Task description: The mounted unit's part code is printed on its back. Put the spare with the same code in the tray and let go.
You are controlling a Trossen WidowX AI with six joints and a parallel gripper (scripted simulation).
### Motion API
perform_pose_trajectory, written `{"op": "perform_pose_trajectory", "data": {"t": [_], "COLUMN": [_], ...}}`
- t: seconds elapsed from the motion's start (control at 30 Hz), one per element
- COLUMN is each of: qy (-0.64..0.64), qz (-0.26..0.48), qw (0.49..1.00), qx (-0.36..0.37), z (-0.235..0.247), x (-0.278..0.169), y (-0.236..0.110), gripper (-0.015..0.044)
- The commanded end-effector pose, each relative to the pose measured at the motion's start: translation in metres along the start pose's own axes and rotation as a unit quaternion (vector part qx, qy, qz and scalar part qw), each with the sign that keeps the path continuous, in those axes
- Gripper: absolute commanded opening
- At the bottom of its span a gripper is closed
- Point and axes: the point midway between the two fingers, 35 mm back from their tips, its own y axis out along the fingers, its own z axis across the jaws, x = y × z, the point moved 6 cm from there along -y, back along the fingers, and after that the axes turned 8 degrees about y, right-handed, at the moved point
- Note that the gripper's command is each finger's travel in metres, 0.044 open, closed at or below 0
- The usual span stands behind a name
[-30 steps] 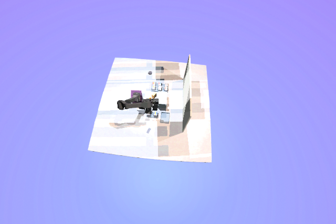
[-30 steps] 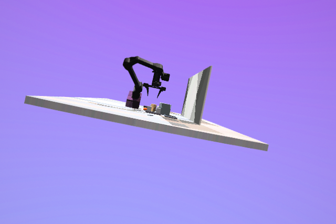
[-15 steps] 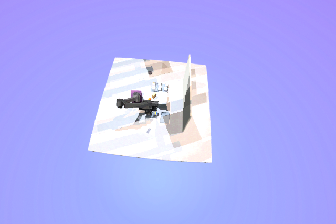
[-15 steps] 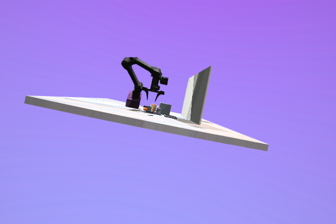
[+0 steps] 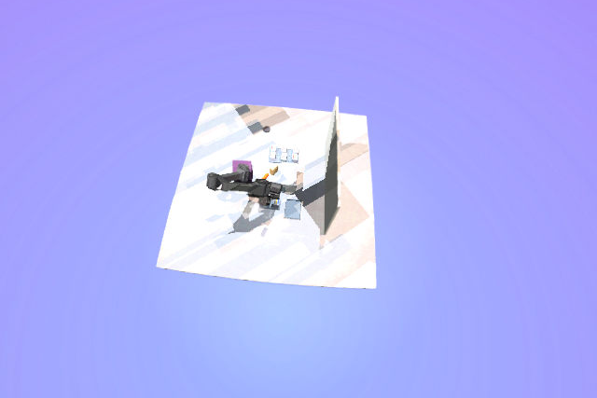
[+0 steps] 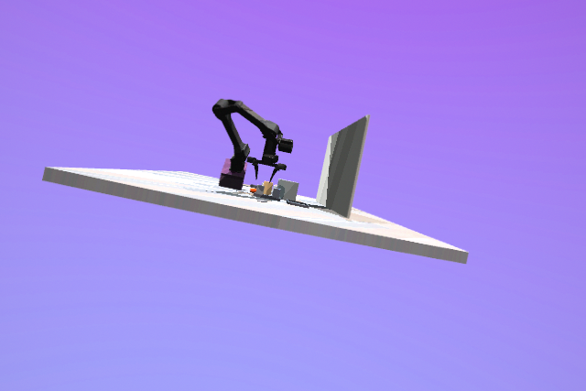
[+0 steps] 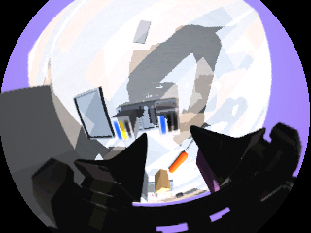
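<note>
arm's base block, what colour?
Purple: the arm's square base block shows best in the top view, also dark purple in the exterior view.

The top camera looked down from far above the counter (image 5: 202, 240). The exterior one watched from far off, low beside an edge. Both saw the whole counter.
</note>
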Motion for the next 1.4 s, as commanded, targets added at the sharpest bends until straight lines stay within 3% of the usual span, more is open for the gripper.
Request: {"op": "perform_pose_trajectory", "data": {"t": [0.0, 1.2, 1.37], "qy": [-0.002, -0.003, -0.001], "qz": [0.003, -0.006, -0.008], "qw": [1.0, 1.0, 1.0], "qx": [0.0, 0.003, 0.002], "z": [0.0, -0.003, -0.003], "x": [-0.001, 0.003, 0.004], "y": [0.007, 0.056, 0.055], "gripper": [0.03, 0.03, 0.0169]}}
